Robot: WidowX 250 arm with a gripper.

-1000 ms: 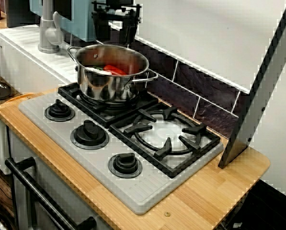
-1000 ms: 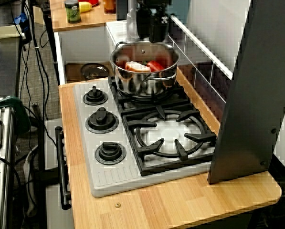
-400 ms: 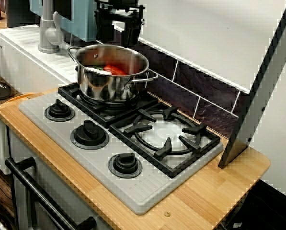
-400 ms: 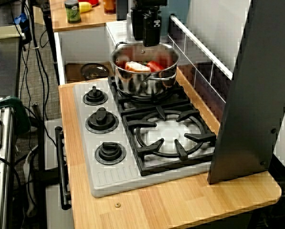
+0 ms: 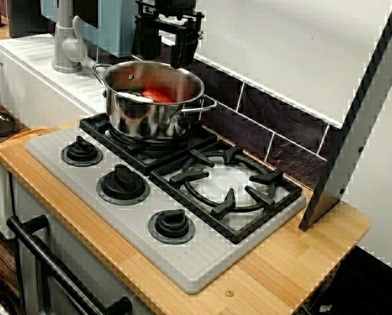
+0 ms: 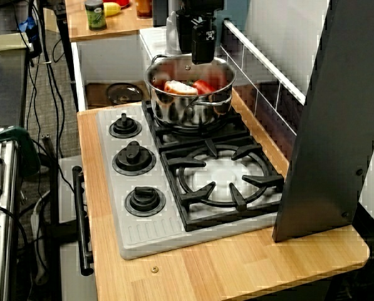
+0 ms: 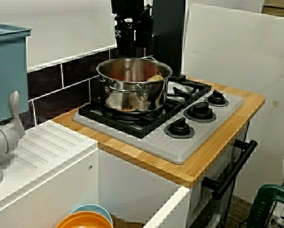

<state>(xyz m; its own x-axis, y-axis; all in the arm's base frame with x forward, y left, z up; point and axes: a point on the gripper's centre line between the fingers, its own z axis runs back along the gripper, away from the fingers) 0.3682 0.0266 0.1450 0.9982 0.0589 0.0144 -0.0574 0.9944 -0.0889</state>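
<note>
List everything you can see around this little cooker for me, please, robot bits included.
pot: one, shiny steel, on the hob's back burner
food pieces: at least two, red and pale, inside the pot
hob: one, grey with black grates, on the wooden counter
knobs: three, black, in a row along the hob's front
white unit: one, white, beside the hob
tap: one, grey, on the white unit
bowls: two, orange and blue, nested low below the white unit
jar: one, green, on the far table
gripper: one, black, open and holding nothing, above the back of the pot
</note>
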